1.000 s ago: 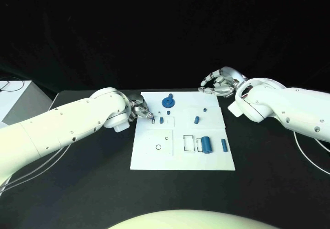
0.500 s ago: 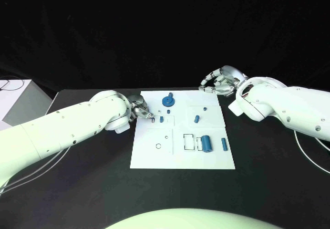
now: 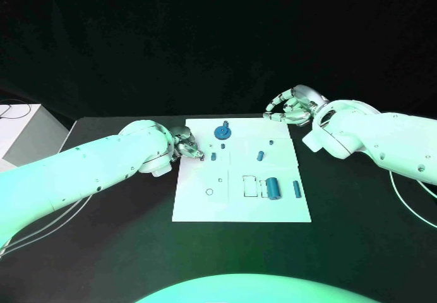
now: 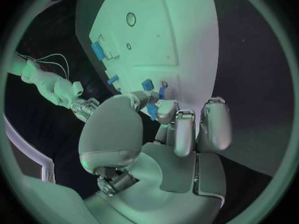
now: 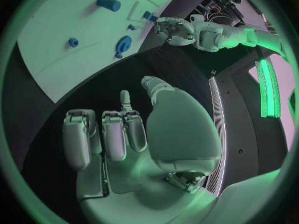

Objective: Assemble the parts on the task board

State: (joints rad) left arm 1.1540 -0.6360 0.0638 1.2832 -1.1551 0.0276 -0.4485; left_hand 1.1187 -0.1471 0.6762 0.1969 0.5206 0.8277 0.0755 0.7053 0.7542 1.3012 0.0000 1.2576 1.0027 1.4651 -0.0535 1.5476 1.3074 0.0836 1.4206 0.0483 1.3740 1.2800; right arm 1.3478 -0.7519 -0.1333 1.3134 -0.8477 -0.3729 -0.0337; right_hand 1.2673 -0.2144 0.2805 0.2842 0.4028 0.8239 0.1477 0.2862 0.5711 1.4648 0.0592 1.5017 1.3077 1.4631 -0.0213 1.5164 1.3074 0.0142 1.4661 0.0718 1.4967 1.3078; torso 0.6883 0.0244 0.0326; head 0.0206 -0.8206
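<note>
Silver many-fingered left hand (image 4: 163,129) pinches a small blue part (image 4: 152,111) at the left edge of the white task board (image 4: 181,40).

Black table (image 3: 109,252), black backdrop behind; white cabinet (image 3: 27,136) with cable beside table's left end.

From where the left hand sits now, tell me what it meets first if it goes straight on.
Probably the small blue part on the task board, just ahead of the left hand; depth is unclear.
</note>
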